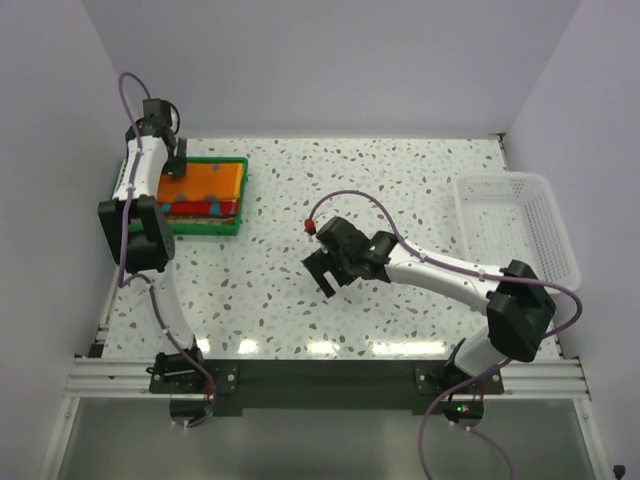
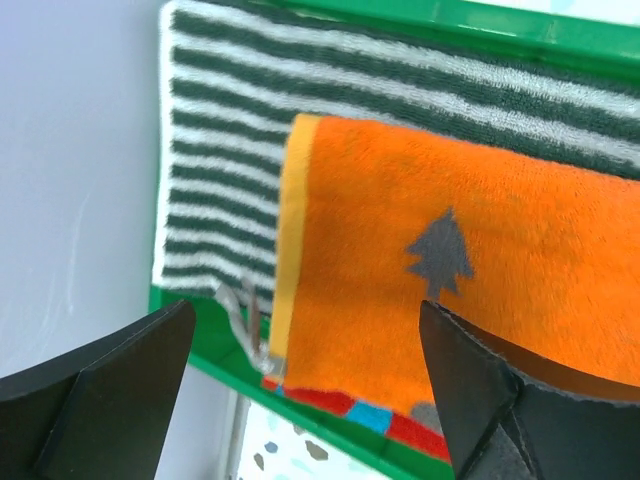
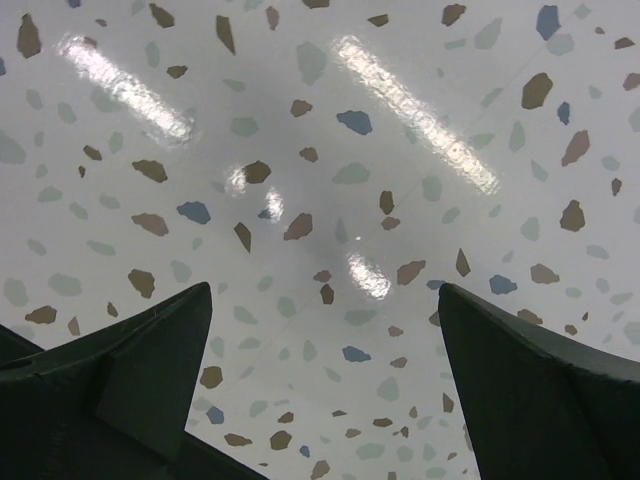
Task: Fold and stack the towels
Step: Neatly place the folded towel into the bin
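Table (image 1: 400, 180): speckled.
Basket (image 1: 560, 245): 3 o'clock.
Tray (image 1: 243, 190): 10 o'clock, holds towel stack (image 1: 200, 205).
Orange towel (image 1: 205, 182): topmost, over striped towel (image 2: 400, 90).
Left gripper (image 1: 178, 160): jaws apart, empty, above stack.
Right gripper (image 1: 322, 272): jaws apart, empty, mid-table.

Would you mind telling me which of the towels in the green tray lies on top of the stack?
The orange towel with the grey tree drawing; it lies uppermost, partly covering the striped towel beneath it.

We see a robotics lab cell: white walls (image 1: 330, 60) enclose a speckled tabletop (image 1: 400, 190), and an aluminium rail (image 1: 330, 378) carries the left arm (image 1: 140, 235) and right arm (image 1: 450, 270).
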Motion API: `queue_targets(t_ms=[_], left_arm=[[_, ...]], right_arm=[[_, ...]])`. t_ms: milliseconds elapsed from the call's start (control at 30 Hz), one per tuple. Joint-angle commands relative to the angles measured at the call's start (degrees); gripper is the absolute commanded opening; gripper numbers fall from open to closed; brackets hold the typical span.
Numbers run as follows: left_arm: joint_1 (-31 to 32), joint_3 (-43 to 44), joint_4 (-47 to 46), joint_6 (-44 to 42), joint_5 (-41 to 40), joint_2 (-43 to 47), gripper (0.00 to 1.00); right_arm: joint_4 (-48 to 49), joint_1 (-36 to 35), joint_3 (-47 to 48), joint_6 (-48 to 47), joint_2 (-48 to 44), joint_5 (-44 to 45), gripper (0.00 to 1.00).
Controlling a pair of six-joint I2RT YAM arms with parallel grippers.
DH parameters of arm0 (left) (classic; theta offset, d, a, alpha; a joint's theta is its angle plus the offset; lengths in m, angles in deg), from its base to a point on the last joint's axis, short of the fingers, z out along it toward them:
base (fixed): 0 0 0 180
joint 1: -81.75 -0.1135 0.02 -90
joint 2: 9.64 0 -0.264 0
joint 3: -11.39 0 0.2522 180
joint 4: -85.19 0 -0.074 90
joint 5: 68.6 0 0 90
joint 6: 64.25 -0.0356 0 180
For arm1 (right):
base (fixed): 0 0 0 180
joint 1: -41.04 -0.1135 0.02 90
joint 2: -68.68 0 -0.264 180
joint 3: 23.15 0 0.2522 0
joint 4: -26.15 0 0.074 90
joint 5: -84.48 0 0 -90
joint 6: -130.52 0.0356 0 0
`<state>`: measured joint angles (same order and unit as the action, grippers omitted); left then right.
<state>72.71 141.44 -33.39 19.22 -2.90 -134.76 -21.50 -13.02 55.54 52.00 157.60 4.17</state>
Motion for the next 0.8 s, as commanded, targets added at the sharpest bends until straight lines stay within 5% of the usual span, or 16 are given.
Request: queue_targets(t_ms=[0, 167, 400, 600, 767], left_arm=[[-0.7, -0.7, -2.3, 4.2, -2.2, 9.4, 1.0], [-0.7, -10.9, -4.6, 12.6, 2.7, 22.8, 1.0], [0.1, -38.2, -19.2, 18.9, 24.0, 52.4, 1.0], [8.1, -46.8, -19.6, 20.5, 24.5, 70.3, 1.0], [8.5, -50.8, -14.8, 23.0, 19.0, 83.8, 1.0]], right_arm=[[-1.9, 2.6, 2.3, 2.7, -1.9, 5.1, 0.99], [-4.1, 10.4, 1.9, 8.4, -5.3, 10.5, 0.99], [-7.2, 25.6, -1.1, 12.9, -14.3, 13.9, 0.99], [-11.0, 30.8, -2.4, 11.5, -27.3, 20.1, 0.99], [-12.8, 30.8, -4.2, 10.8, -40.0, 23.0, 0.99]])
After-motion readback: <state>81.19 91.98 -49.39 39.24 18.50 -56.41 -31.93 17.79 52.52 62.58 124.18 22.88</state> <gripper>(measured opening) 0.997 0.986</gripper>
